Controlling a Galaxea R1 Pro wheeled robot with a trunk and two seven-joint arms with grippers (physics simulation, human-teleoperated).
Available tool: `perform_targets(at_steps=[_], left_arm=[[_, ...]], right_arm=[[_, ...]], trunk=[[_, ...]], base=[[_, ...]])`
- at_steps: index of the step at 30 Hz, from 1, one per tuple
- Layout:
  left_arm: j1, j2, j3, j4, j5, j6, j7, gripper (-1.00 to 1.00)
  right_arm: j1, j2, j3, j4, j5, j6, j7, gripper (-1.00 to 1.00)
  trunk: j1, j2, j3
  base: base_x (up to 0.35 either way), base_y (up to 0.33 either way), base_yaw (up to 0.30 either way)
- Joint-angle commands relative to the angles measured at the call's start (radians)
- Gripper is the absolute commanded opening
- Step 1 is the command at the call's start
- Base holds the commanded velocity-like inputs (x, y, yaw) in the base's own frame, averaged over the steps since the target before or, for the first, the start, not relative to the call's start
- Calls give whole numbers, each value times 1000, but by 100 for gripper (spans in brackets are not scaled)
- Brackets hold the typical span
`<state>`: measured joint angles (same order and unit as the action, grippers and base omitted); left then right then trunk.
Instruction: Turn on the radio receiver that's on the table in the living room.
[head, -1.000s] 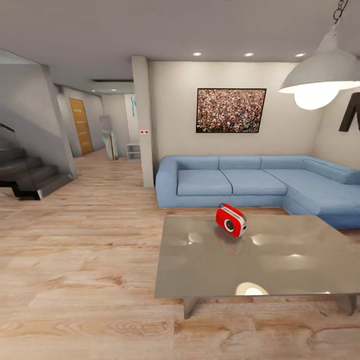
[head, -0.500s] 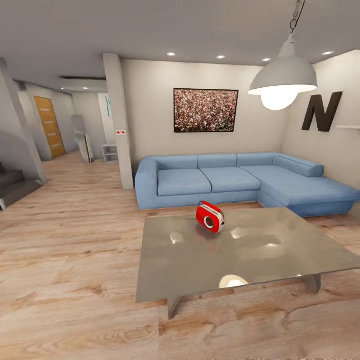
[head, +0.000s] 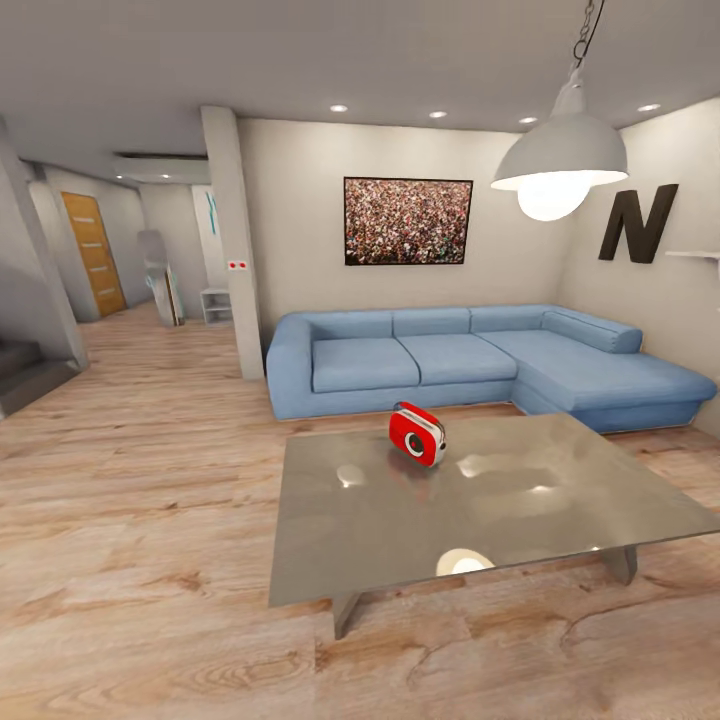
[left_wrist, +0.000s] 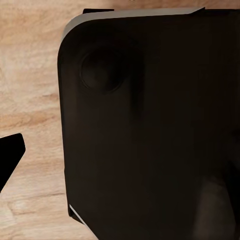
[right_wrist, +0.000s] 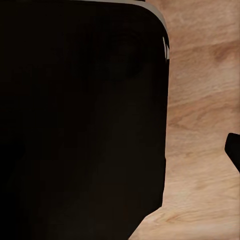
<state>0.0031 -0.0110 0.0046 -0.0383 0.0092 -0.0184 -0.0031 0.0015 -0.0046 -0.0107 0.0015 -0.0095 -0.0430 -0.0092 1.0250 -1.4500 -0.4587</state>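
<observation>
Head view shows a black letter N (head: 637, 222) on the wall and the radio receiver (head: 417, 434) near the tabletop's (head: 520, 510) far edge; either claw's state I cannot tell.

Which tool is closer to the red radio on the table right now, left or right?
Cannot tell. The red radio sits on the grey table ahead of the robot. Both wrist views show dark robot bodywork over wood floor, so both tools appear far from it.
</observation>
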Motion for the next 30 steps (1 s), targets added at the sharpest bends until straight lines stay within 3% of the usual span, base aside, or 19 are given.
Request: perform_targets(at_steps=[1,30], left_arm=[[0,0,0,0,0,0,0,100],[0,0,1,0,2,0,0,100]], right_arm=[[0,0,0,0,0,0,0,100],[0,0,0,0,0,0,0,100]], trunk=[[0,0,0],[0,0,0]], base=[[37,0,-1],[298,0,0]])
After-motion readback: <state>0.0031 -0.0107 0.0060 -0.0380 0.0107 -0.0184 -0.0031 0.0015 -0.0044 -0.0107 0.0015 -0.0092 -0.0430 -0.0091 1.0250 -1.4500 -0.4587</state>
